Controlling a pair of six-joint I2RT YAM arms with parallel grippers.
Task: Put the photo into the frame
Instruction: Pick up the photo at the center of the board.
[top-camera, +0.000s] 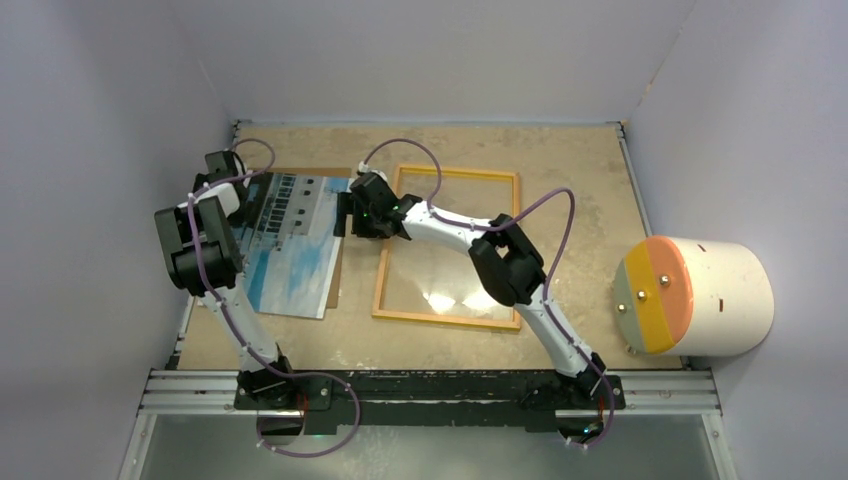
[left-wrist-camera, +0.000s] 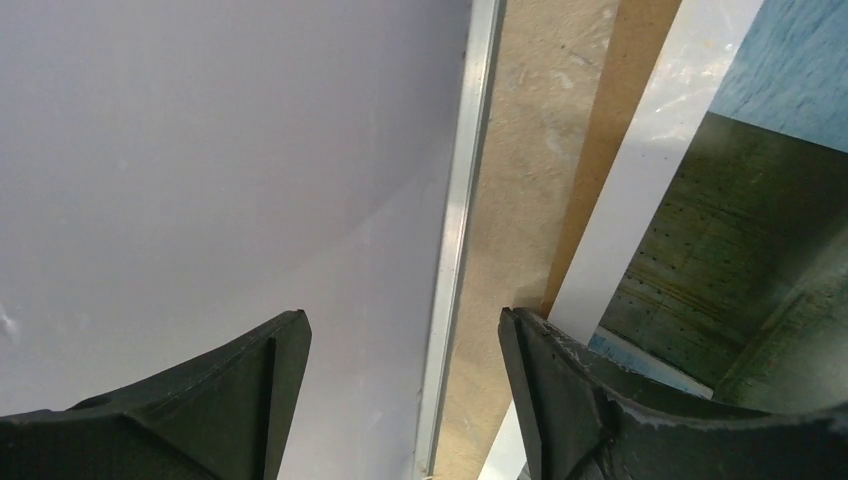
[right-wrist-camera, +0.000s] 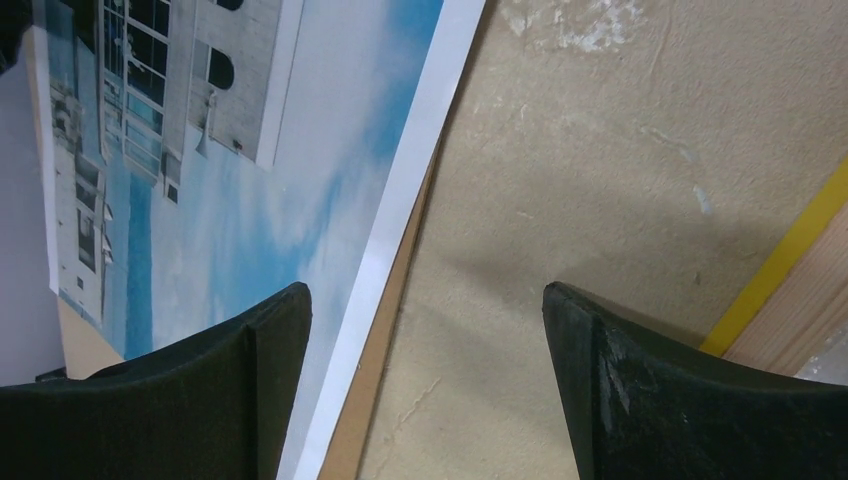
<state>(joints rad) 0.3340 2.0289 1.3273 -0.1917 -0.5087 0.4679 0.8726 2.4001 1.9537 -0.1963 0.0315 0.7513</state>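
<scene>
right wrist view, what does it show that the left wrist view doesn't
Only right wrist: the frame, a yellow edge with pale wood beside it. Only left wrist: the metal rail. Both: the pale wall, the photo with its white border over the backing board, the table, and open, empty jaws, of the right end effector or left end effector.

The photo (top-camera: 290, 245) is glossy paper with a smooth white border. The frame (top-camera: 447, 318) shows yellow paint over bare, grainy wood. The board (right-wrist-camera: 350, 440) is matt brown. The table (right-wrist-camera: 600, 150) looks rough and mottled. My right fingers (right-wrist-camera: 640, 400) are matt black plastic with scuffed edges.
</scene>
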